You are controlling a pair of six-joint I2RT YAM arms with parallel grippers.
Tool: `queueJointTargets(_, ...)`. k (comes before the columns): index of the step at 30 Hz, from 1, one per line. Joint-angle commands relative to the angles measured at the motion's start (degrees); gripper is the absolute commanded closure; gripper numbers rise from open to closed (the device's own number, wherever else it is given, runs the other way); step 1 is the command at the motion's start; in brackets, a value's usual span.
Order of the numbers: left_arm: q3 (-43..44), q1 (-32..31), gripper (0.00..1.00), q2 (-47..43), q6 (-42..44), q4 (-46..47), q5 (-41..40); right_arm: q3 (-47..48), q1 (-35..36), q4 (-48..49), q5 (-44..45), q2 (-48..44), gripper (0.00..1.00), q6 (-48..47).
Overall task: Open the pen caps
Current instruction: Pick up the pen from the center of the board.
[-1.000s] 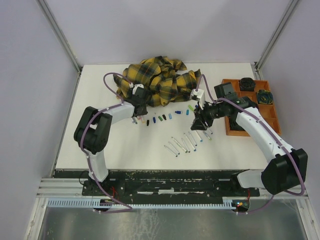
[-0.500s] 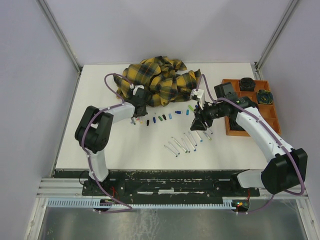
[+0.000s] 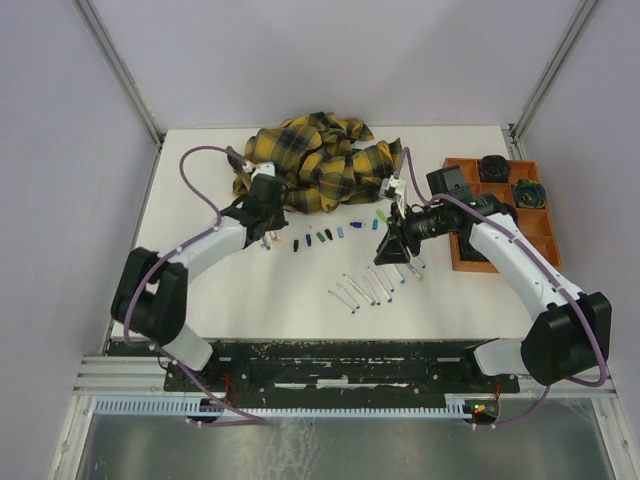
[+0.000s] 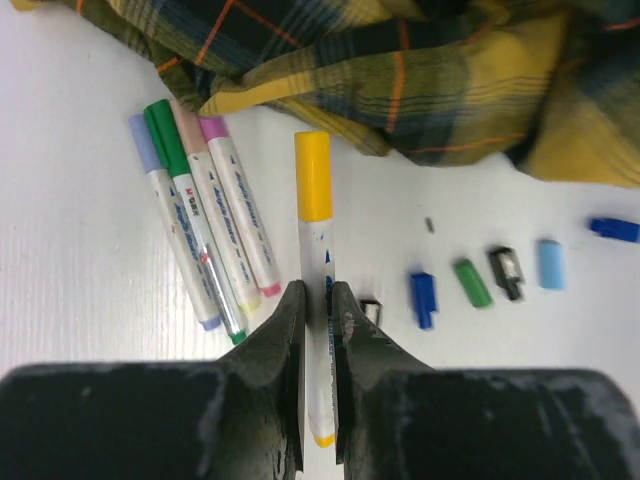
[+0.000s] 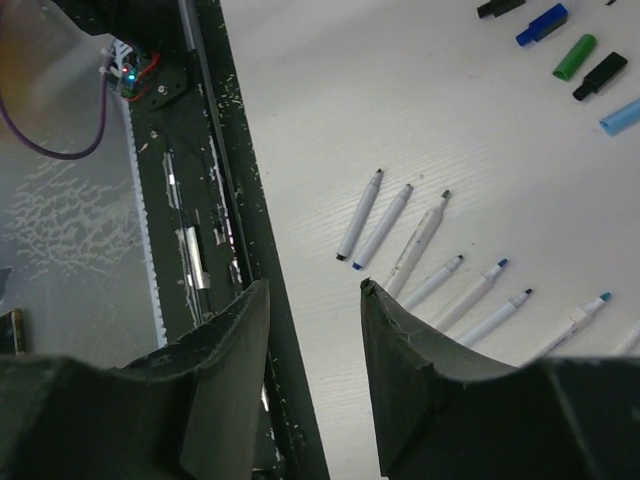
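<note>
orange tray (image 3: 462, 161): dark objects (image 3: 492, 167) in its far compartments, kind unclear
pen print: blue, too blurred to read
left gripper (image 4: 318, 300): pinched on the yellow-capped pen (image 4: 314, 230), cap on
right gripper (image 5: 315, 290): half apart, empty, over uncapped pens (image 5: 440, 270)
pen caps (image 4: 471, 282): loose row near the plaid cloth (image 4: 400, 70)

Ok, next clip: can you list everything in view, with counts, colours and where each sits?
table: one, white, under everything
plaid cloth: one, yellow and black, back middle
tray: one, orange, right side
dark items: a few, in the tray, kind unclear
capped pens: four, lavender, green, peach, pink, beside the cloth
yellow-capped pen: one, held
uncapped pens: at least seven, white, centre-right
loose caps: several, blue, green, black, light blue, in a row
left pincer: shut on the yellow-capped pen
right pincer: open, empty
</note>
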Motion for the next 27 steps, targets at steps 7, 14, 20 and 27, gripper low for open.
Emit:
queueJointTargets(7,-21.8,-1.2,0.97,-31.4,-4.3,29.0,27.2,-9.2,-0.1,22.8,-26.9,-1.0,0.48,14.8)
queueJointTargets(14,-35.4,-11.9,0.97,-43.9,-9.8,50.3,20.9,-7.8,0.1,19.0,-25.7,-1.8,0.47,11.1)
queueJointTargets(20,-41.1,-19.7,0.97,-43.3,-14.1,62.3,12.6,-10.5,0.0,26.1,-20.9,-4.3,0.46,16.0)
queueJointTargets(27,-42.6,-23.0,0.97,-38.6,-16.8,71.8,7.8,-13.7,0.0,40.2,-17.5,-3.8,0.44,29.7)
